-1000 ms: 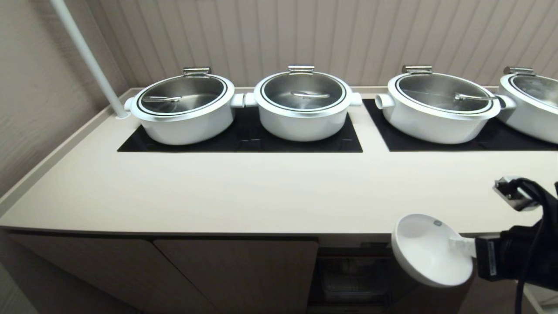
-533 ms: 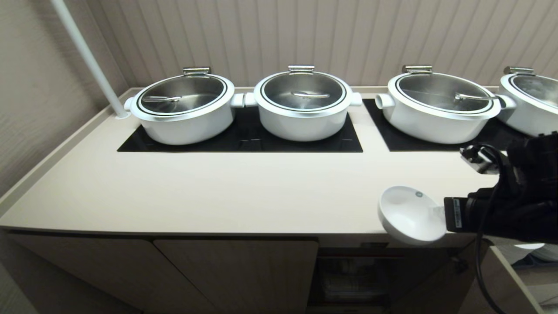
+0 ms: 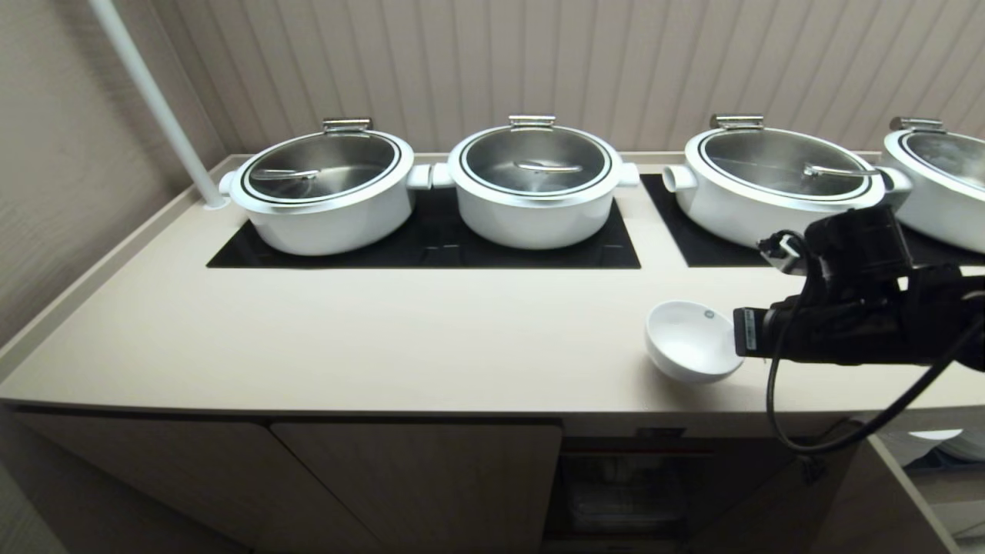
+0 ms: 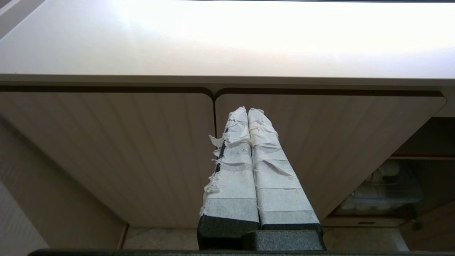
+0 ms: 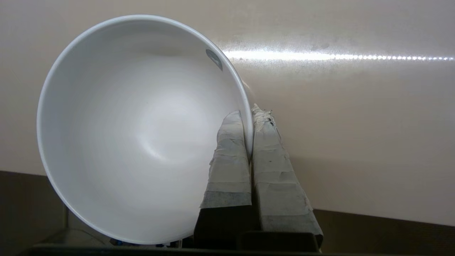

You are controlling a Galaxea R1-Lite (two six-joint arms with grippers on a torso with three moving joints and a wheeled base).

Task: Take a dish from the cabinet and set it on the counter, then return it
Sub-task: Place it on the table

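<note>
We note the right gripper [image 5: 250, 115], jaws clamped on the rim of the dish [image 3: 690, 339]: rigid, glossy, breakable ceramic, likely slippery above the tabletop [image 3: 385, 338].

the right arm [image 3: 869, 323] is black and blocky, with a loose black cable [image 3: 839, 438] looping beneath it and a small white label near its wrist; both pincers' fingers [image 4: 249, 167] are wrapped in wrinkled, fraying white tape over black bases
</note>
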